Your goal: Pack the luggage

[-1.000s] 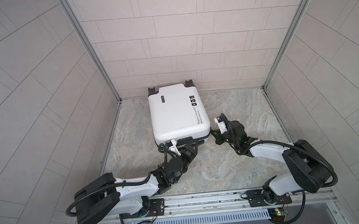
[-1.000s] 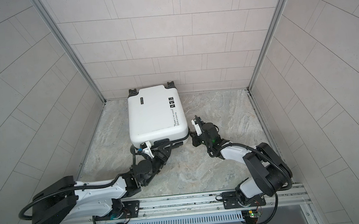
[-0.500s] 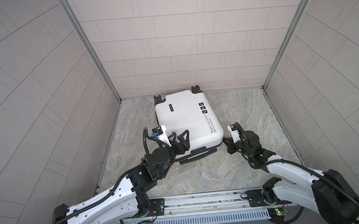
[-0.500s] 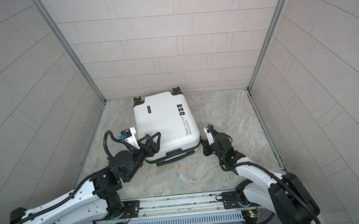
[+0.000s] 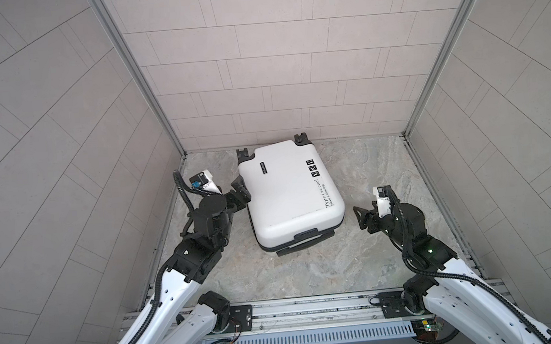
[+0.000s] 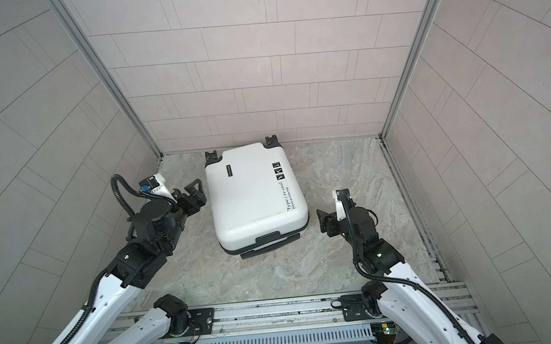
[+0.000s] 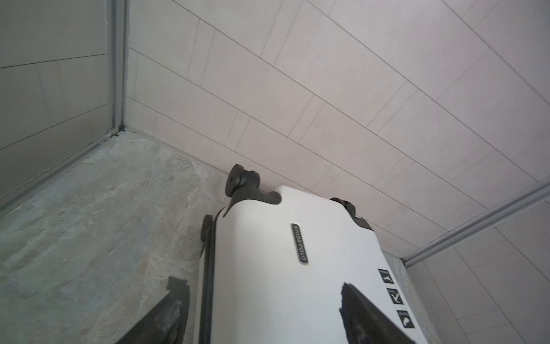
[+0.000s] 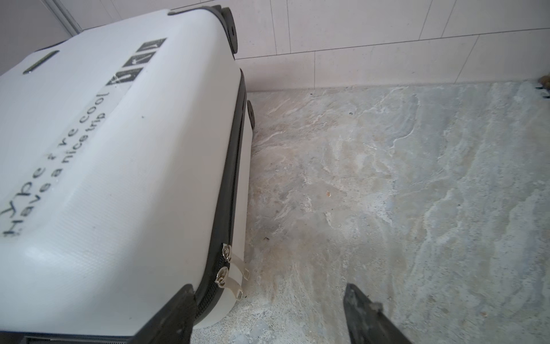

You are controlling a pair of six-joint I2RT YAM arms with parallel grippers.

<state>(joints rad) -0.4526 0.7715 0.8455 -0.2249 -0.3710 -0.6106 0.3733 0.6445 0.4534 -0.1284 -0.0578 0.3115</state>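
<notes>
My left arm (image 5: 193, 256) reaches forward with the elbow bent. My left pincer (image 6: 197, 194) points toward the right, jaws wide apart and holding nothing. My right arm (image 5: 432, 254) folds lower and turns inward. My right pincer (image 5: 361, 218) points toward the left, its fingers (image 8: 366, 315) spread wide and gripping nothing. The two pincers face each other, well apart.

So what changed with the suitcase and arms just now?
The luggage slid toward the robot and rightward, its near end swinging right. The left fingers went from its near end to its left side. The right fingers opened and backed off. Unchanged: luggage shut, lying flat; left fingers open.
</notes>
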